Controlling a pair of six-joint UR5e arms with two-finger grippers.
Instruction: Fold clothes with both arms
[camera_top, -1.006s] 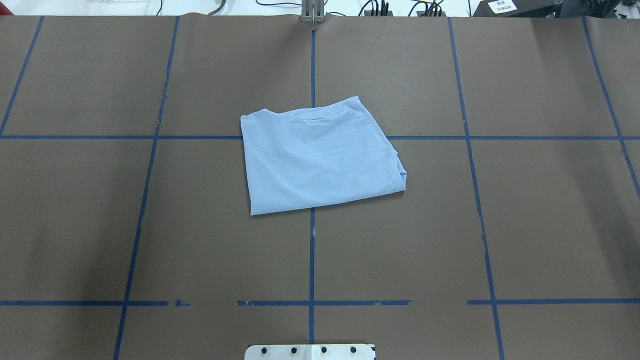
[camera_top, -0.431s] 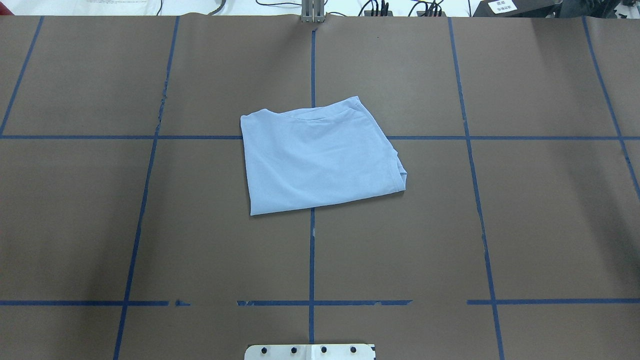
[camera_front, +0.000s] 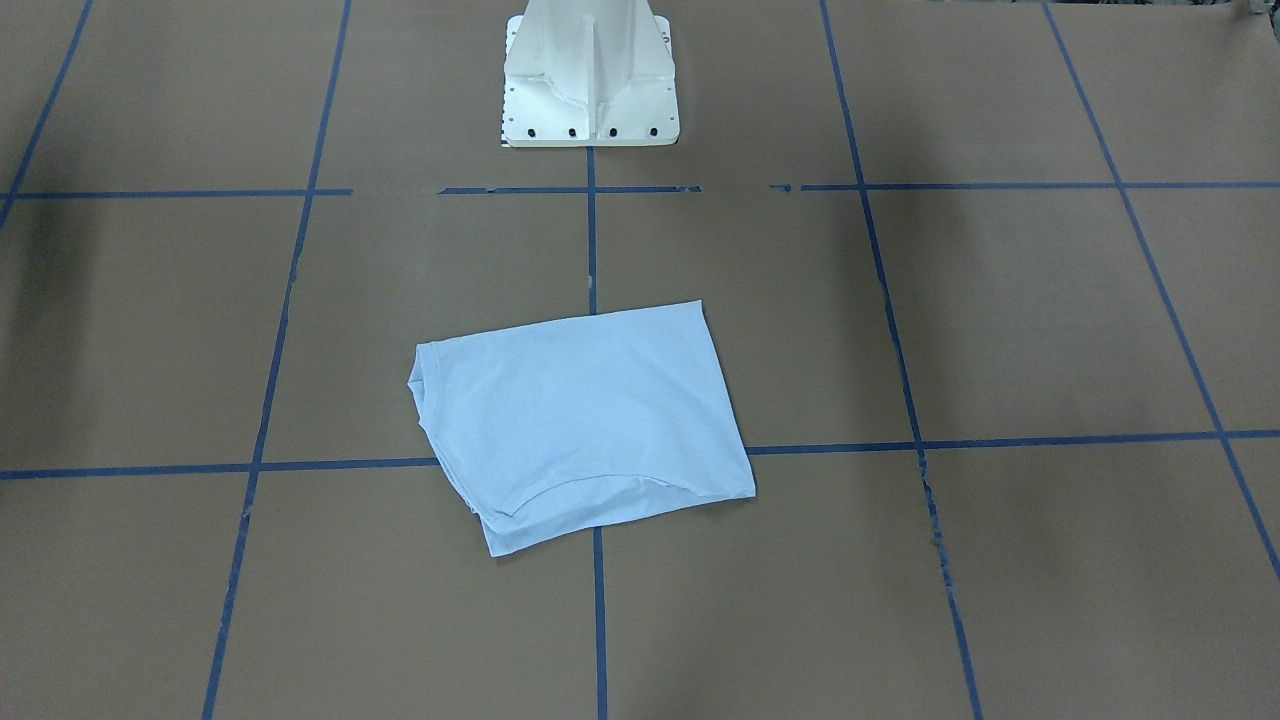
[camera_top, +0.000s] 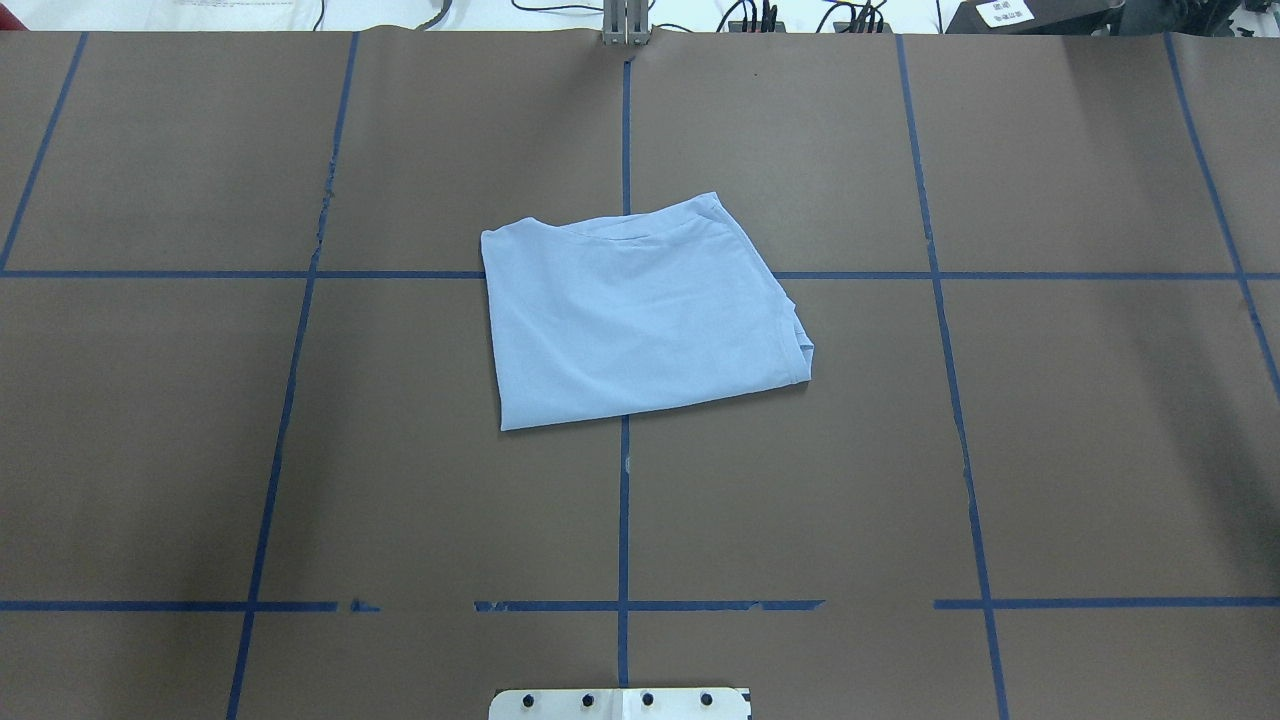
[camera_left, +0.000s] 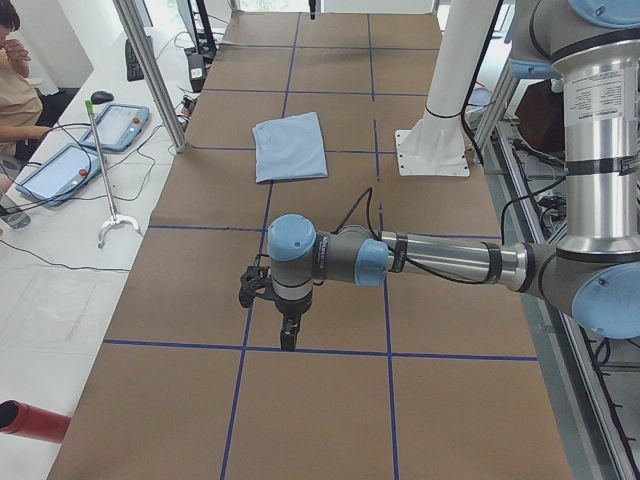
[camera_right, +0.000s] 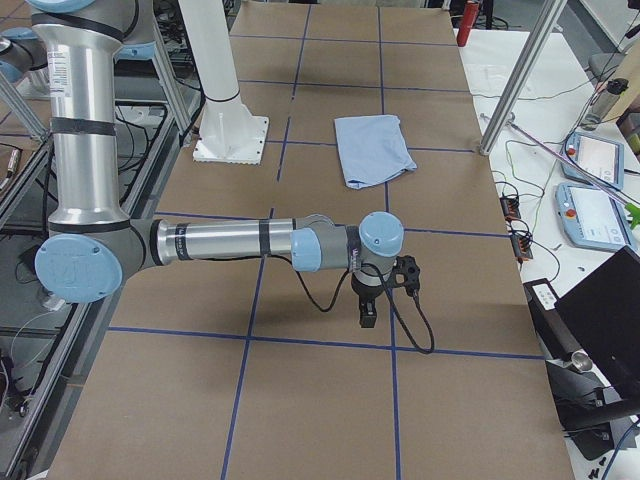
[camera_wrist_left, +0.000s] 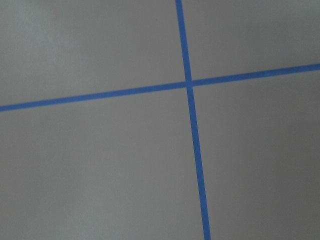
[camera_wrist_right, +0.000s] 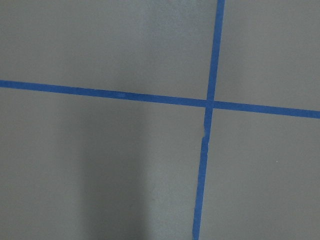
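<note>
T-shirt (camera_top: 640, 315) lies folded into a compact rectangle across the centre tape line (camera_top: 624, 520); folding looks essentially finished. Left gripper (camera_left: 288, 335) and right gripper (camera_right: 367, 315) hang well apart from it, near opposite table ends. Whether their jaws are released or clenched, I cannot tell.

The white pedestal (camera_front: 590, 75) has a row of dark bolts along its foot plate. Out from it, the left arm (camera_left: 445, 262) and the right arm (camera_right: 220, 242) are silver tubes with grey joints and light blue caps. A black cable loops off each wrist.
</note>
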